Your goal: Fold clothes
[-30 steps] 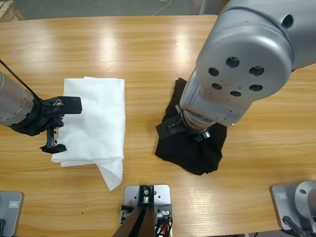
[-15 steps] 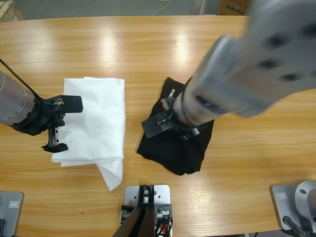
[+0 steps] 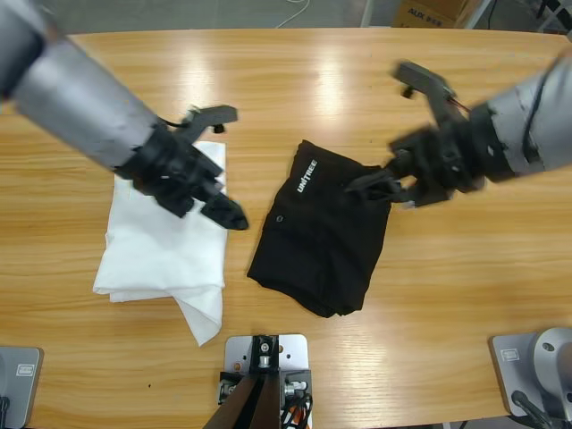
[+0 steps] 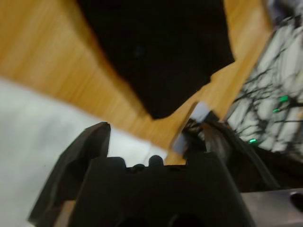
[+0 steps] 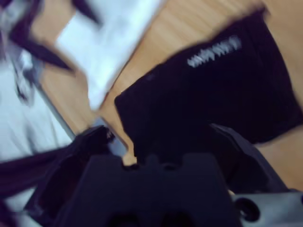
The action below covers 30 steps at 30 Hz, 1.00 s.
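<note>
T-shirt (image 3: 322,234): black, folded on the table (image 3: 295,80), long axis running roughly parallel to the white garment (image 3: 165,259).
Right gripper (image 3: 380,185): nearer, at its edge, open, empty.
Left gripper (image 3: 228,214): beside it, open, empty.

A robotics lab or workshop: long varnished wooden table (image 3: 295,80), grey concrete floor (image 3: 179,16), brown cardboard box (image 3: 429,12) beyond its far edge.
</note>
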Each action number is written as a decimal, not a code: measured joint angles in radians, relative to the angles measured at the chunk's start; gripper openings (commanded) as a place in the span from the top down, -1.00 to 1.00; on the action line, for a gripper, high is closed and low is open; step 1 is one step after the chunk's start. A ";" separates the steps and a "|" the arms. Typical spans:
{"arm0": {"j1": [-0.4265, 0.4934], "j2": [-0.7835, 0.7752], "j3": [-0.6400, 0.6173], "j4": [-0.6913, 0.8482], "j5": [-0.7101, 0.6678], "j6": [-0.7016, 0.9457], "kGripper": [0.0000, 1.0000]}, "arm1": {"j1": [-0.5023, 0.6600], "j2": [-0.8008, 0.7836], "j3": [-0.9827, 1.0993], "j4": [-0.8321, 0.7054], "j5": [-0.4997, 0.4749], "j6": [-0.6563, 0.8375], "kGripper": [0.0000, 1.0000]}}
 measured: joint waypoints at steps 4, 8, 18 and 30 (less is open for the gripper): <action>0.047 0.090 -0.001 -0.060 -0.119 -0.065 -0.14 | -0.024 -0.087 0.254 -0.236 -0.008 0.270 -0.69; 0.109 0.149 -0.003 -0.076 -0.157 -0.121 -0.13 | -0.049 -0.111 0.393 -0.349 -0.017 0.402 -0.69; 0.097 0.281 -0.213 -0.012 -0.141 -0.255 -0.13 | -0.122 -0.058 0.628 -0.632 -0.062 0.558 -0.67; 0.071 0.352 -0.255 0.033 -0.193 -0.258 -0.18 | -0.153 0.225 0.763 -1.122 0.018 0.565 -0.66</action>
